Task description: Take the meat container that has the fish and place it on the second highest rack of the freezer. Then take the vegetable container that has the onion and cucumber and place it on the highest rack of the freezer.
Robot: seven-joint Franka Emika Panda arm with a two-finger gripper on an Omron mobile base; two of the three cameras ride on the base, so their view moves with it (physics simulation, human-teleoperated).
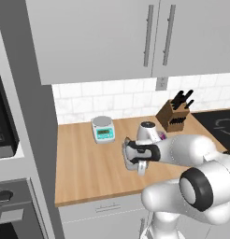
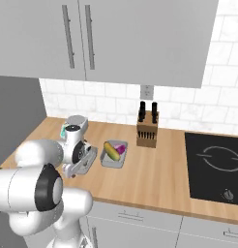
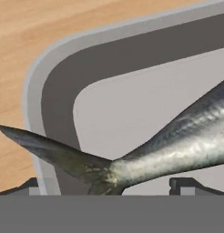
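1. Wooden light-brown tabletop (image 2: 155, 179): running across the middle of both base views, carrying everything listed below.

2. White Franka arm with dark joints: reaching in from the lower right of the left base view and leaning down over the tabletop's centre, hand pointing at the surface.

3. Shallow grey rectangular meat tray (image 3: 54, 77): lying flat on the tabletop at centre frame in the left base view, directly beneath the hand. In the hand view its rounded corner and raised rim are sitting at upper left, with bare wood beyond.

4. Second grey tray (image 2: 112, 162) holding the elongated yellow cucumber (image 2: 110, 151) and small purple onion piece (image 2: 120, 148): waiting at centre of the right base view, just beside the arm's hand, not yet due.

5. Slim silver-grey fish (image 3: 177, 145): lying inside the meat tray, body running toward the right edge of the hand view, dark forked tail crossing over the rim at lower left.

6. Two-finger gripper (image 3: 107, 184): hanging close above the tray's corner, fingers (image 3: 184, 184) spread wide and holding nothing, their dark tips rising at the bottom of the hand view either side of the tail.

Handling note, as judgement: the step in hand is grasping the fish tray. The fingers appear to be straddling the rim, with the tail between them; lowering so one finger is dropping inside the wall and one outside should be giving a firm hold. Lifting level should be keeping the fish from sliding out.
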